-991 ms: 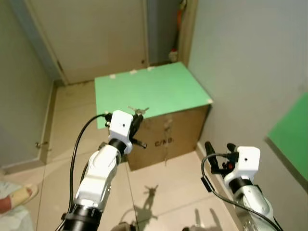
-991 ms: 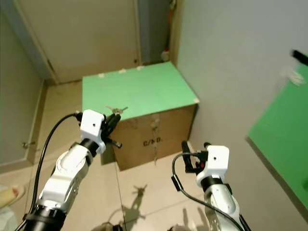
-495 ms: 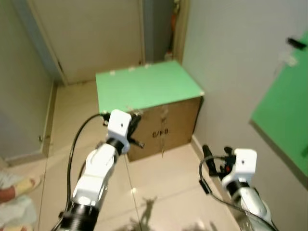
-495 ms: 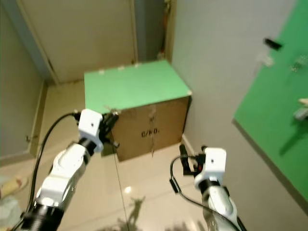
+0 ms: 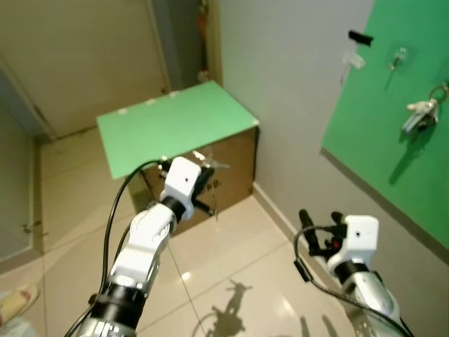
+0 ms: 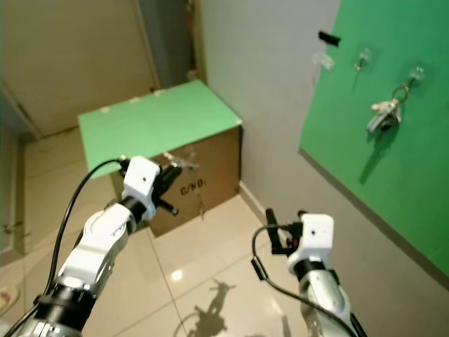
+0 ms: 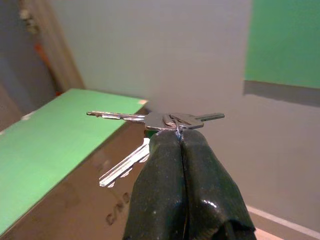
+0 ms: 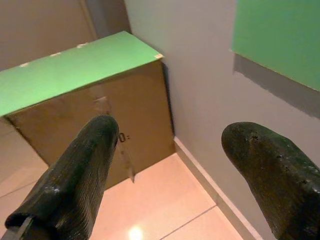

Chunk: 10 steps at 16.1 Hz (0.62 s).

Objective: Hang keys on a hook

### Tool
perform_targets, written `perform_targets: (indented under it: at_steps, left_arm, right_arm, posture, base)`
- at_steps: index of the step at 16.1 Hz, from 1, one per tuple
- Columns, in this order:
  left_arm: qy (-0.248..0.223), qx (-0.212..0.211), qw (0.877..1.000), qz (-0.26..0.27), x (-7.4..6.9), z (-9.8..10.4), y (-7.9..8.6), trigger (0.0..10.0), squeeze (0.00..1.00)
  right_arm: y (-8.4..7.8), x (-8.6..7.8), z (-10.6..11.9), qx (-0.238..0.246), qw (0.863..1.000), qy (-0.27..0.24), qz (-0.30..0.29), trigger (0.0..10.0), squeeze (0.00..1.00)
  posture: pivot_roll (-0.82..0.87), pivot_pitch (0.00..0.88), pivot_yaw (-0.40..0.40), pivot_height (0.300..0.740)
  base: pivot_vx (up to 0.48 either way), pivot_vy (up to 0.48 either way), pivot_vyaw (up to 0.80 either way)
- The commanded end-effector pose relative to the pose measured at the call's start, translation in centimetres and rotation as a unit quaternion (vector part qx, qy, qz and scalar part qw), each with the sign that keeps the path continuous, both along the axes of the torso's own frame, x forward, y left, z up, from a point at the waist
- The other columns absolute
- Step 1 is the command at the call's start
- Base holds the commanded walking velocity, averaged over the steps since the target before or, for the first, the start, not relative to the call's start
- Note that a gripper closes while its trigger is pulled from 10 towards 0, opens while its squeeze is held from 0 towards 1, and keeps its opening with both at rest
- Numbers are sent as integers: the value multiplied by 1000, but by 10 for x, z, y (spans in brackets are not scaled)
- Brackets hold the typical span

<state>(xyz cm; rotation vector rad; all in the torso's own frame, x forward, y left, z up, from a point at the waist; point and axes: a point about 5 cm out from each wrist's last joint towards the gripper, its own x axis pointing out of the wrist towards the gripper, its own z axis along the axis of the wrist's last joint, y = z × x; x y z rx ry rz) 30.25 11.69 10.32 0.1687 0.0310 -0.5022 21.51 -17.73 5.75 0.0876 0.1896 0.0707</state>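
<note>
Left wrist view: left gripper (image 7: 181, 137) fingers pinching keys (image 7: 159, 120) at ring; light, rigid, probably swinging. Right gripper (image 8: 170, 170) gaping, empty.

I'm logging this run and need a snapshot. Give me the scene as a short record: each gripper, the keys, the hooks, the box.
left gripper: shut on keys, held in front of the box
right gripper: open, idle, low by the wall
green board: on the wall to the robot's right
hooks: two clear hooks on the board; one bare, other carries a key bunch
box: cardboard, green top, on the floor
</note>
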Motion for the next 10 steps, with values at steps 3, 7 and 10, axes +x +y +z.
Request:
perform_targets:
  at_steps: [3,7,10]
  left_arm:
    - [11,-15,1000,-25,0,-1,-2,10000,0]
    - [15,-18,997,-74,4,0,-7,10000,0]
    - [18,-18,995,-92,9,3,-9,10000,0]
  right_arm:
    - [-1,1,2,5,1000,-3,-2,10000,0]
    - [-4,0,0,0,1000,1,-9,10000,0]
    - [-6,1,1,2,1000,-1,-13,10000,0]
  posture:
    - [-198,0,72,740]
    - [-202,0,72,740]
    - [-209,0,76,740]
  base:
    - [0,294,-615]
    - [0,470,-614]
    - [0,480,-617]
